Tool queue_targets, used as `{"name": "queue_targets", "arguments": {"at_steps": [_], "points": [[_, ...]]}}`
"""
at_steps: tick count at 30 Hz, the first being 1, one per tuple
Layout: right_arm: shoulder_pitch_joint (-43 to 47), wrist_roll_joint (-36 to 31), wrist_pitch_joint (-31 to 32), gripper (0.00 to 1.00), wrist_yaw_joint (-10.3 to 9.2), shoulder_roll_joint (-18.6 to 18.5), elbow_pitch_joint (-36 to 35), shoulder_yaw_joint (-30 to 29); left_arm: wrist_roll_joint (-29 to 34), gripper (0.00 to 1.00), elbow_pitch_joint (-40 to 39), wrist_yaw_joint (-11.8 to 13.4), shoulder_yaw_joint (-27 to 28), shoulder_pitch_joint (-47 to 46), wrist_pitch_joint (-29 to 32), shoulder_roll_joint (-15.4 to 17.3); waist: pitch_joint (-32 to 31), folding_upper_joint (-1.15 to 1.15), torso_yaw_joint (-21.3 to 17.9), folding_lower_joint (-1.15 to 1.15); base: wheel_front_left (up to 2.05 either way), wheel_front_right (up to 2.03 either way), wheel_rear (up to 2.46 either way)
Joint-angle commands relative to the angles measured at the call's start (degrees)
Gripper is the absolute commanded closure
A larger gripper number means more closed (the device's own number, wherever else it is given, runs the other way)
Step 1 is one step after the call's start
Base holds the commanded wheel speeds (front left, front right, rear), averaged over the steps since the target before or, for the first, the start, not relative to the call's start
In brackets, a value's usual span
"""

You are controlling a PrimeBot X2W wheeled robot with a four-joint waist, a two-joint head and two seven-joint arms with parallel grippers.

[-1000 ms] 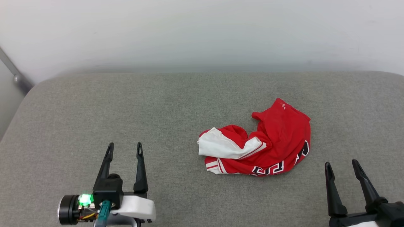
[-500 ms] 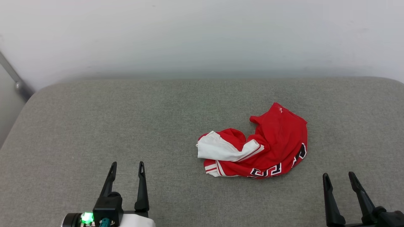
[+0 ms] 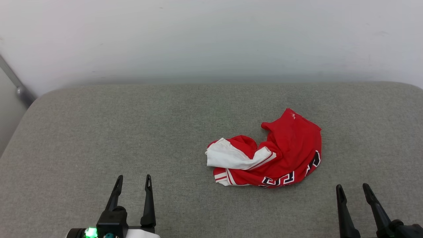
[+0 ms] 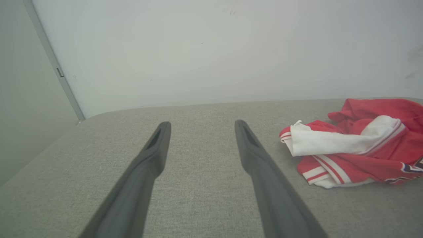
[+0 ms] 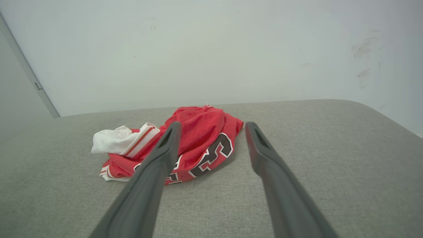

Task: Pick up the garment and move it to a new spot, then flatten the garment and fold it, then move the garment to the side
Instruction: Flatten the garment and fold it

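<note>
The garment point(image 3: 284, 148) lies crumpled on the grey cushioned surface point(image 3: 132, 132), right of centre: red cloth, a white sleeve with striped trim on its left, black white-outlined number along its front edge. It also lies at the right in the left wrist view, garment point(image 4: 357, 145), and ahead in the right wrist view, garment point(image 5: 195, 138). My left gripper point(image 3: 133, 178) is open at the bottom left, well apart from it. My right gripper point(image 3: 352, 186) is open at the bottom right, short of the cloth. Both hold nothing.
A pale wall point(image 3: 211, 36) rises right behind the surface's rounded far edge. A grey metal bar point(image 3: 15, 82) slants down at the far left. The surface's left edge point(image 3: 10, 138) drops off beside it.
Both grippers have drawn back toward the bottom edge of the head view. The head view tilted a little, so the surface sits lower in it. The garment lies as it did.
</note>
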Motion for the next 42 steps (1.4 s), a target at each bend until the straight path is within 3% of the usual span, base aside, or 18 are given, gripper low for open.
{"name": "queue_targets", "arguments": {"at_steps": [1, 13, 22, 27, 31, 35, 36, 42], "points": [[0.3, 0.4, -0.1, 0.00, -0.02, 0.1, -0.2, 0.0, 0.5, 0.00, 0.1, -0.5, 0.6, 0.5, -0.1, -0.4, 0.0, 0.00, 0.0, 0.00, 0.00, 0.00, 0.00], [0.0, 0.0, -0.1, 0.00, -0.02, 0.1, -0.4, 0.2, 2.5, 0.00, 0.9, -3.3, 2.9, -2.3, -0.1, -1.2, 0.1, 0.00, 0.0, 0.00, 0.00, 0.00, 0.00], [-1.2, -0.8, -0.1, 0.00, -0.02, 0.1, -0.4, 0.8, 4.6, 0.00, 6.0, -10.0, 1.6, -16.7, 0.1, 3.6, 0.8, 0.00, -0.5, 0.00, 0.00, 0.00, 0.00], [-2.0, -1.1, -0.1, 0.00, -0.02, 0.1, -0.8, 1.1, 4.1, 0.00, 9.5, -14.6, -1.1, -28.1, 6.0, 5.7, 2.3, 0.00, -1.3, 0.00, 0.00, 0.00, 0.00], [-3.1, -1.3, -0.1, 0.00, -0.02, 0.1, -0.9, 1.2, 2.5, 0.00, 12.1, -16.6, -5.8, -36.8, 14.8, 7.2, 4.2, 0.00, -2.2, 0.00, 0.00, 0.00, 0.00], [-4.6, -1.4, -0.1, 0.00, -0.02, 0.1, -1.0, 1.2, -3.9, 0.00, 14.4, -17.1, -16.1, -44.0, 26.3, 9.1, 6.1, 0.00, -3.2, 0.00, 0.00, 0.00, 0.00], [-4.6, -1.4, -0.1, 0.00, -0.02, 0.1, -1.0, 1.2, -3.9, 0.00, 14.4, -17.1, -16.1, -44.0, 26.3, 9.1, 6.1, 0.00, -3.2, 0.00, 0.00, 0.00, 0.00], [-6.8, -1.3, -0.1, 0.00, -0.02, 0.1, -1.0, 1.4, -21.4, 0.00, 13.7, -17.0, -36.6, -55.7, 42.8, 15.2, 9.4, 0.00, -4.6, 0.00, 0.00, 0.00, 0.00]]}}
